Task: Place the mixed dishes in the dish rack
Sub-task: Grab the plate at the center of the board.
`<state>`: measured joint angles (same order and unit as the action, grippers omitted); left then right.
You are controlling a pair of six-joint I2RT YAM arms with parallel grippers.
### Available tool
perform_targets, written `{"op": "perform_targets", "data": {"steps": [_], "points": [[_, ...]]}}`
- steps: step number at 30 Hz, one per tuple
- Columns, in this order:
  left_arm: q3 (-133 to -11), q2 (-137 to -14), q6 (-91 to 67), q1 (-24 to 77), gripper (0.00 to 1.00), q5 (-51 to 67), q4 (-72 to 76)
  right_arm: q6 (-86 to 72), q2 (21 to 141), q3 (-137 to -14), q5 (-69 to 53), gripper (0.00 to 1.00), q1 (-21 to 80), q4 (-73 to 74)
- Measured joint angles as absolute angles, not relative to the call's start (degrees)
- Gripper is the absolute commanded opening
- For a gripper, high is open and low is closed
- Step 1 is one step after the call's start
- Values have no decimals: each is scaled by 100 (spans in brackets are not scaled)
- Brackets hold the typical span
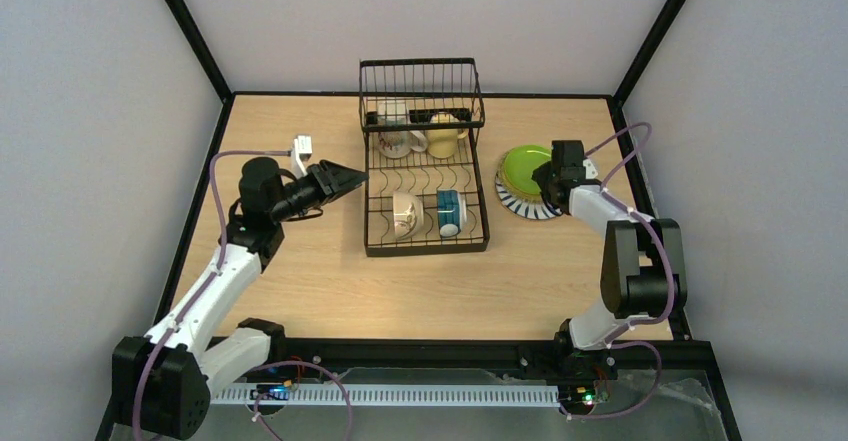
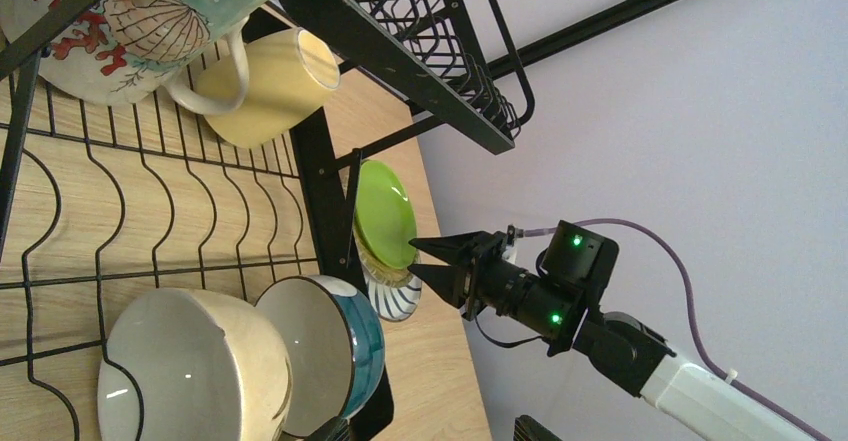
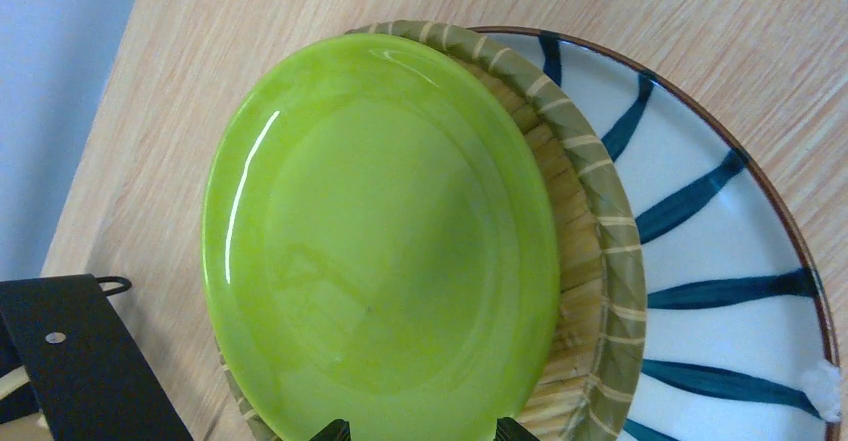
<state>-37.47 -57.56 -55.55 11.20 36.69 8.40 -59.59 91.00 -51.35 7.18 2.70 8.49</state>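
Note:
The black wire dish rack [image 1: 372,216] stands mid-table. Under its raised basket lie a white printed mug [image 1: 397,142] and a pale yellow mug [image 1: 442,142]. On its front section lie a cream bowl [image 1: 404,213] and a blue-patterned bowl [image 1: 450,213]. Right of the rack a lime green plate [image 1: 522,168] lies on a tan plate [image 3: 590,261], on a white striped plate [image 1: 522,207]. My right gripper [image 1: 548,177] is open, its fingertips [image 3: 335,429] at the green plate's [image 3: 380,231] rim. My left gripper [image 1: 352,175] is open and empty at the rack's left edge.
A small white object [image 1: 302,147] is fixed to the arm behind my left gripper. Black frame posts and grey walls close in the table on three sides. The plates sit near the table's right edge [image 1: 628,161].

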Motion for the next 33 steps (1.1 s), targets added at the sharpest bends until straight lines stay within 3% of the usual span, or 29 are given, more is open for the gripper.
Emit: {"op": "perform_targets", "data": {"steps": [33], "points": [[-3658, -6084, -5548, 1120, 93, 3701, 1131, -6160, 9343, -4849, 766, 82, 270, 401]]}}
